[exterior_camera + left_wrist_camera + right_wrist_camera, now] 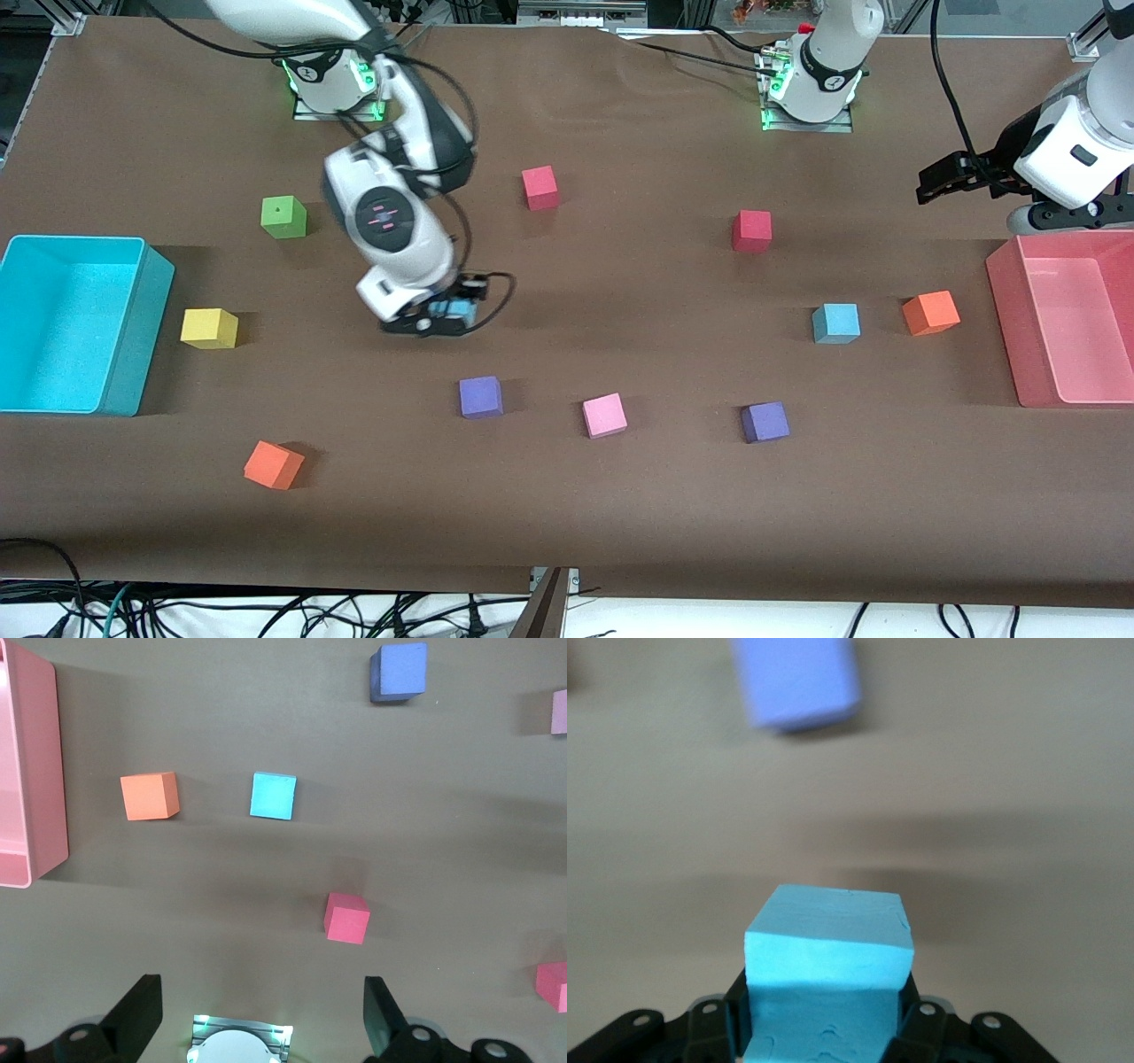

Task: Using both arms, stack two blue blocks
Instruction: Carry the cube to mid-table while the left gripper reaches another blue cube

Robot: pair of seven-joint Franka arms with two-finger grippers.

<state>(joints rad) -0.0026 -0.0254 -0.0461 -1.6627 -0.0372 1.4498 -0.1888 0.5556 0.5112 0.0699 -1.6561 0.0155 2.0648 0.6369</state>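
My right gripper (447, 312) is shut on a sky-blue block (458, 309), held well above the table in its middle part; the block fills the right wrist view (828, 974) between the jaws. The second sky-blue block (835, 322) rests on the table toward the left arm's end, beside an orange cube; it also shows in the left wrist view (273, 796). My left gripper (941, 180) is open and empty, held high over the table's edge by the pink bin, waiting. Its wide-apart fingertips (137, 1014) show in the left wrist view.
A pink bin (1063, 319) stands at the left arm's end, a cyan bin (75, 319) at the right arm's end. Scattered cubes: purple (481, 396), purple (765, 422), pink (604, 415), red (751, 230), red (539, 187), orange (930, 313), orange (274, 464), yellow (209, 328), green (283, 216).
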